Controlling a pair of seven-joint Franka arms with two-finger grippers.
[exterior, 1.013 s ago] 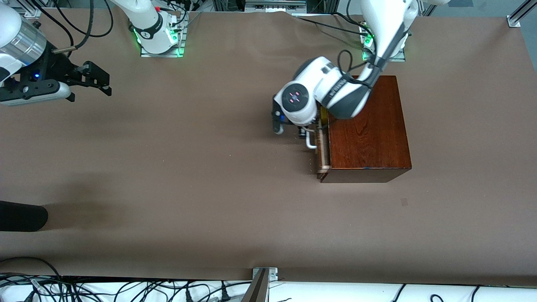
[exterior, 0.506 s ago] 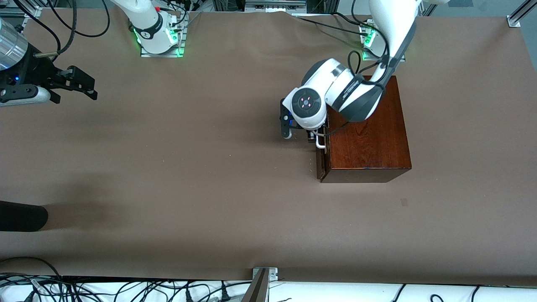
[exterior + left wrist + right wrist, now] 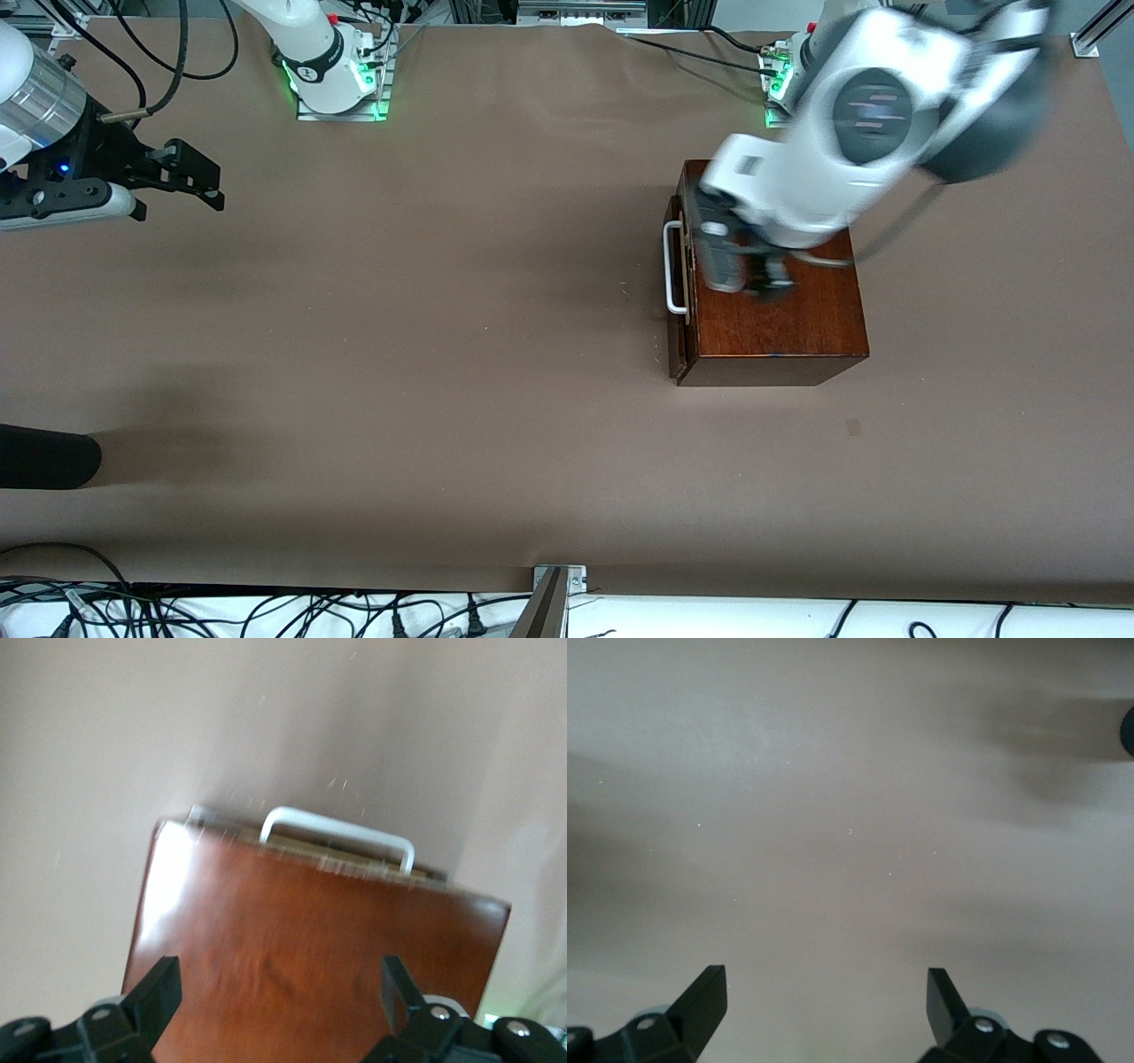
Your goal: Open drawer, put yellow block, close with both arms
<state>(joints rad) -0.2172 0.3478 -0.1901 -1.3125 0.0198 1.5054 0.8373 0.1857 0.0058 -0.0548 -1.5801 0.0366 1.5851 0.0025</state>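
Drawer shut, both sets of fingers spread wide and empty.

The left gripper hung above the top of the mahogany box, its fingers well apart with nothing between them (the arm was a blur in the front view). The drawer sat pushed flush into the box, its white loop handle facing the right arm's end of the tabletop. The yellow block could not be seen anywhere, not in any view. Over at that end the right gripper hovered above bare tabletop, well apart from the box, and its fingers stood wide with nothing in their grasp.
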